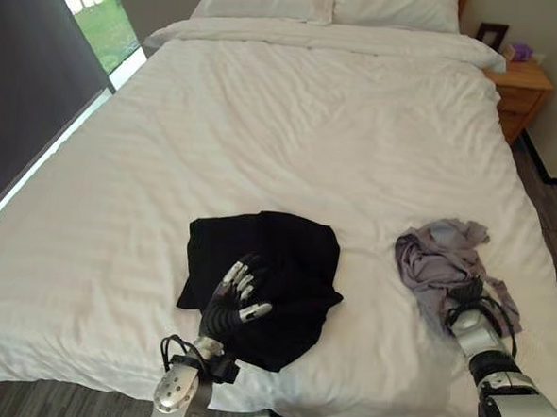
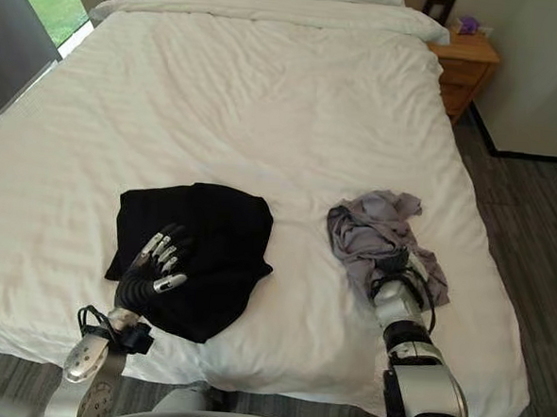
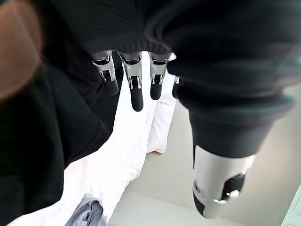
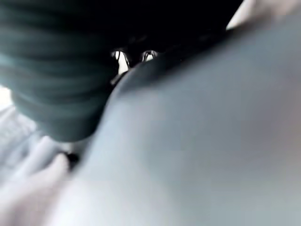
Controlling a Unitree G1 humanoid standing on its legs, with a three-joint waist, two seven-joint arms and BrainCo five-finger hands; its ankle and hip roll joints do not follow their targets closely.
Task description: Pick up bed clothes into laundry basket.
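A folded black garment (image 1: 289,266) lies on the white bed (image 1: 292,143) near its front edge. My left hand (image 1: 233,302) is held above the garment's near left part, open, with its fingers (image 3: 136,92) straight over the dark cloth (image 3: 42,141). To the right lies a crumpled grey-lilac garment (image 1: 437,251). My right hand (image 1: 466,297) is pushed into this garment's near edge, and the cloth covers only its fingers. Grey cloth (image 4: 202,141) sits very close in the right wrist view.
Two white pillows (image 1: 329,2) lie at the head of the bed. A wooden nightstand (image 1: 520,91) with a small picture frame (image 1: 491,34) stands at the far right. A window with a dark blind (image 1: 30,89) runs along the left. Dark wood floor (image 2: 532,243) borders the bed's right side.
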